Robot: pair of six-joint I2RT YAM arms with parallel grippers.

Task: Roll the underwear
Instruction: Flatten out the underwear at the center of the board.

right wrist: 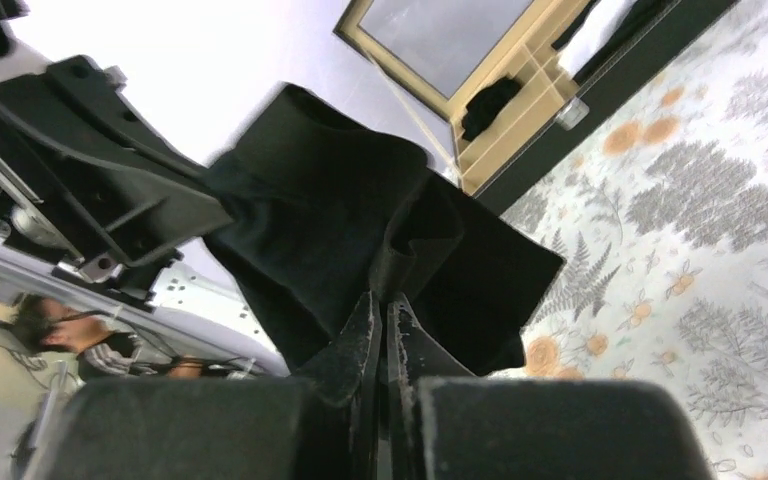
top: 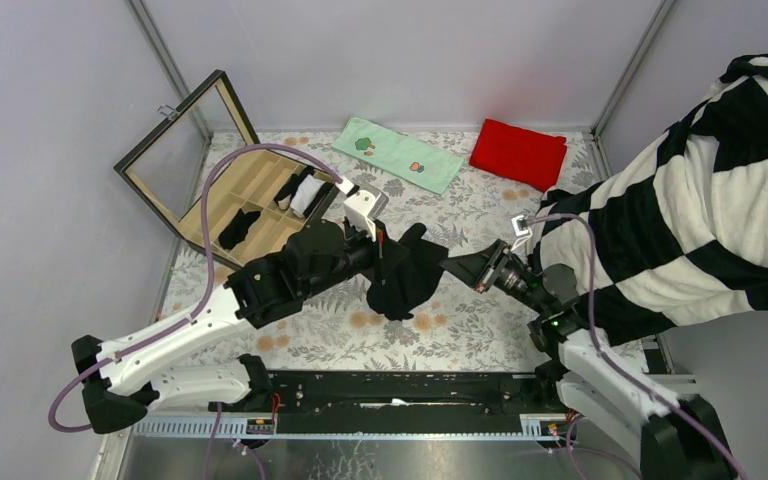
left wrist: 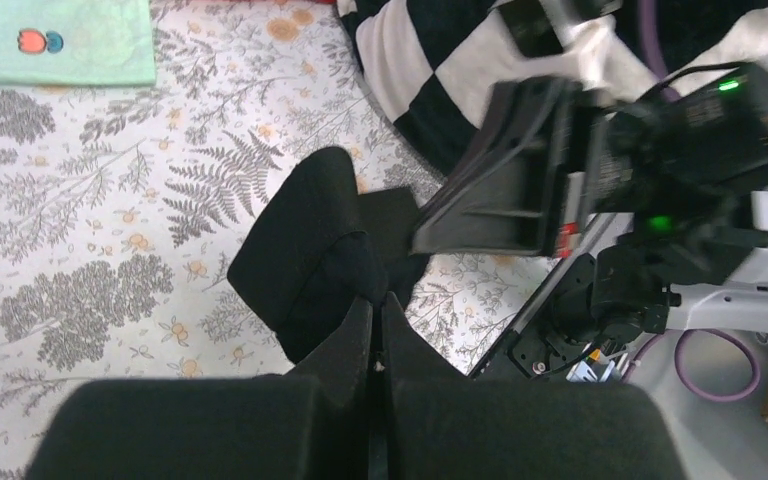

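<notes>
One black underwear (top: pixel 407 278) hangs above the flowered table between my two grippers. My left gripper (top: pixel 384 247) is shut on its left edge, and the cloth droops below the fingertips. My right gripper (top: pixel 450 265) is shut on its right side. In the left wrist view the closed gripper (left wrist: pixel 378 298) pinches the underwear (left wrist: pixel 305 255), with the right arm's gripper body (left wrist: pixel 505 195) just beyond it. In the right wrist view the closed gripper (right wrist: pixel 382 298) bites a fold of the underwear (right wrist: pixel 340 215). Three more black cloth pieces (top: pixel 237 228) lie in the box.
An open wooden compartment box (top: pixel 222 185) stands at the back left, with a white piece (top: pixel 307 195) inside. A green towel (top: pixel 398 153) and a red cloth (top: pixel 518 152) lie at the back. A black-and-white striped blanket (top: pixel 700 210) covers the right side.
</notes>
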